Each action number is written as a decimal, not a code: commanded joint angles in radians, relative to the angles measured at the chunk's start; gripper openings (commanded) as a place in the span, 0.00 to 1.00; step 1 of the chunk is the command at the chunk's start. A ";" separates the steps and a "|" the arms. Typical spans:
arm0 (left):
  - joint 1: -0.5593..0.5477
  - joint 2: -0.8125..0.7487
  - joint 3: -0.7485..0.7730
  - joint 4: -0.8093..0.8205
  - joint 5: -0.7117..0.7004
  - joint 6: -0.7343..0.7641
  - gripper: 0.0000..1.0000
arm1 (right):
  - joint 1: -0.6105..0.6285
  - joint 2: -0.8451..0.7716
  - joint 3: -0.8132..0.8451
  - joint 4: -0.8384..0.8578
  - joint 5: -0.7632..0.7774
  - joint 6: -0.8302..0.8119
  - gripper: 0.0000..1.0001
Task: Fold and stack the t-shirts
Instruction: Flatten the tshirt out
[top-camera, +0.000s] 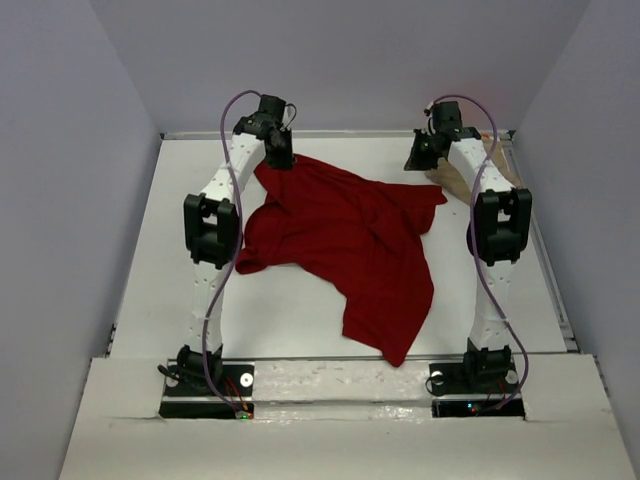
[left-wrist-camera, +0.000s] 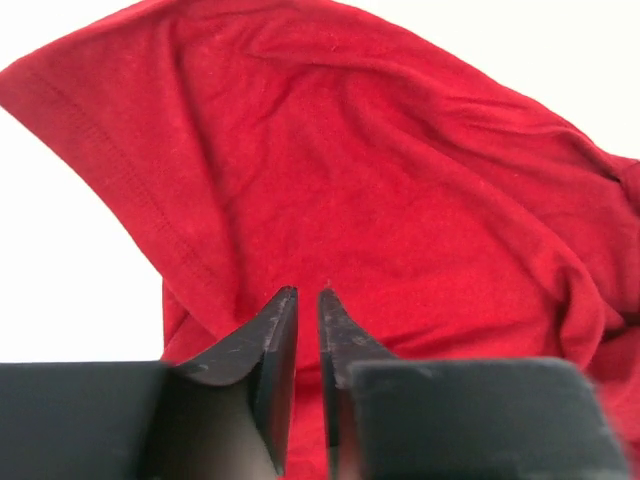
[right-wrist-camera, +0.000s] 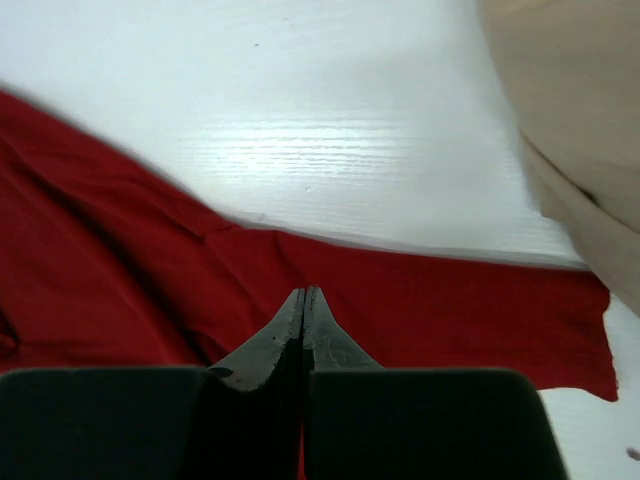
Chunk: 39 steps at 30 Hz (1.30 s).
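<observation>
From the overhead camera I see the dark red t-shirt (top-camera: 350, 240) lying crumpled across the middle of the bench (top-camera: 140, 260). It runs from the far left, under my left arm, down to a tongue of cloth at the near right that ends just short of the near edge. It is bunched and folded over itself, so I cannot pick out the collar or tell which side faces up.

The left end effector (left-wrist-camera: 308, 293) sits at the shirt's far-left corner. On its wrist camera the fingers (left-wrist-camera: 280, 335) stand almost together with only a thin slit between them. Red cloth shows through the slit and creases spread away from the tips, but it is not clamped on the shirt. A stitched hem curves along the left of that view, and the cloth runs off the picture at the right.

The right end effector (right-wrist-camera: 303, 293) hangs at the far right, its fingers pressed flat against each other with no gap. A red hemmed edge lies just beyond the tips. I cannot tell whether any of it is nipped.

The tan t-shirt (right-wrist-camera: 585, 130) lies at the far right of the bench — blurred and cut off by the edge of the wrist view, and mostly hidden behind the right arm (top-camera: 492, 230) from above.
</observation>
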 joint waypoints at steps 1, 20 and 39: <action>0.011 0.051 0.031 -0.030 0.056 0.014 0.34 | 0.023 -0.060 -0.019 0.017 -0.129 -0.027 0.00; 0.062 0.103 -0.054 0.000 -0.007 -0.013 0.00 | 0.023 -0.090 0.015 0.011 -0.096 -0.061 0.00; 0.183 -0.089 -0.340 0.034 -0.227 -0.046 0.00 | 0.023 -0.054 -0.040 -0.001 -0.103 -0.066 0.00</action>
